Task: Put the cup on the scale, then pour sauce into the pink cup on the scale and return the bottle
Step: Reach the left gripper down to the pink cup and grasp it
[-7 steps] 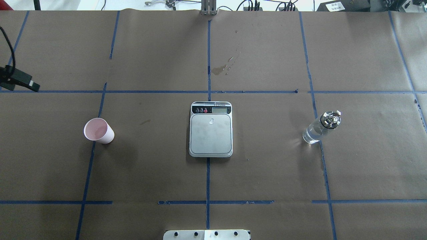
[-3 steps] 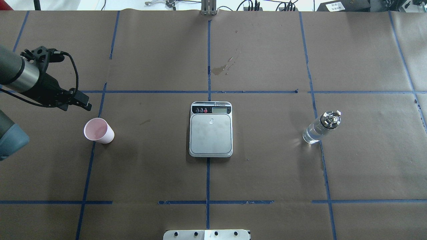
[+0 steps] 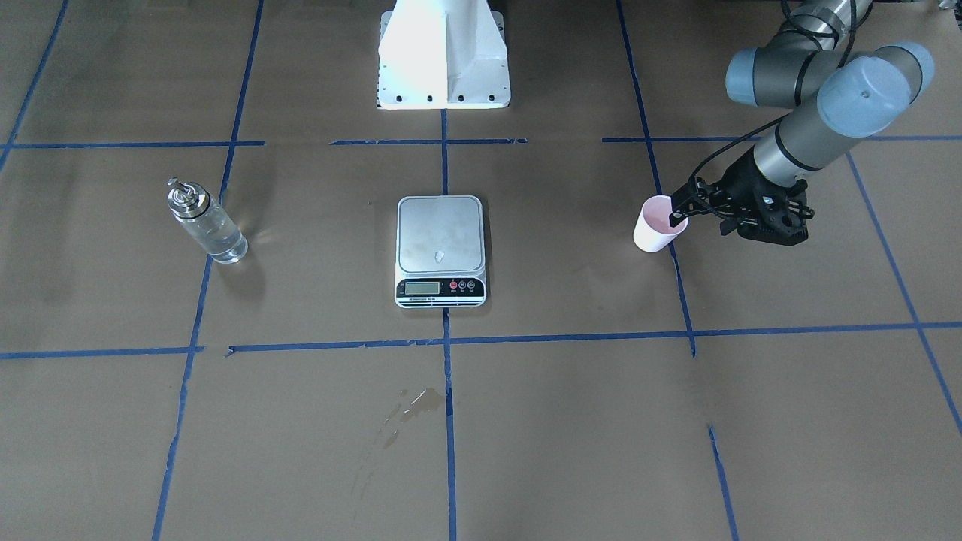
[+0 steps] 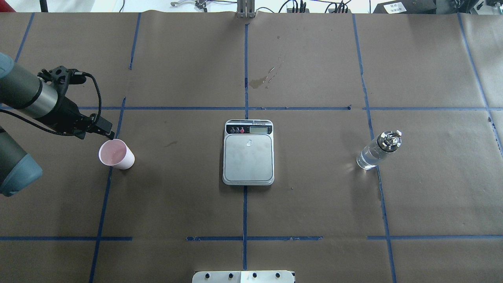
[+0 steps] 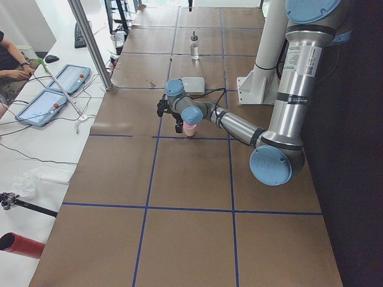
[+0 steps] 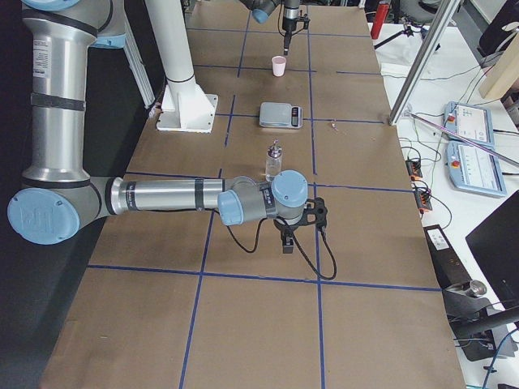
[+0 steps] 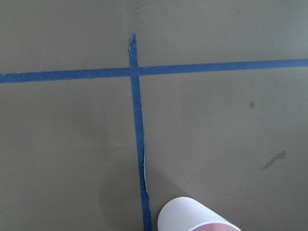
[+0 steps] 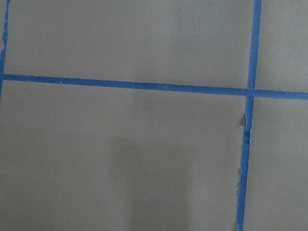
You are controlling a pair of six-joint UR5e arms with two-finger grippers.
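The cup [image 4: 116,154], white outside and pink inside, stands upright on the table's left side [image 3: 657,224]. My left gripper [image 4: 108,133] hovers right at its far rim [image 3: 679,213]; it is open. The left wrist view catches only the cup [image 7: 192,216] at its bottom edge. The scale [image 4: 248,155] lies at the centre, its platform bare but for a small droplet. The bottle [image 4: 377,151] of clear sauce stands upright on the right. My right gripper [image 6: 285,245] hangs over bare paper near the bottle; I cannot tell its state.
Brown paper with blue tape lines covers the table. A wet stain [image 4: 259,81] marks the paper beyond the scale. The robot's white base [image 3: 443,52] sits at the near edge. A person sits at a side desk [image 5: 9,60] with tablets.
My left arm has swung in from the left edge and come down toward the cup; its tip now sits at the cup's rim. Cup, scale and bottle have not moved.
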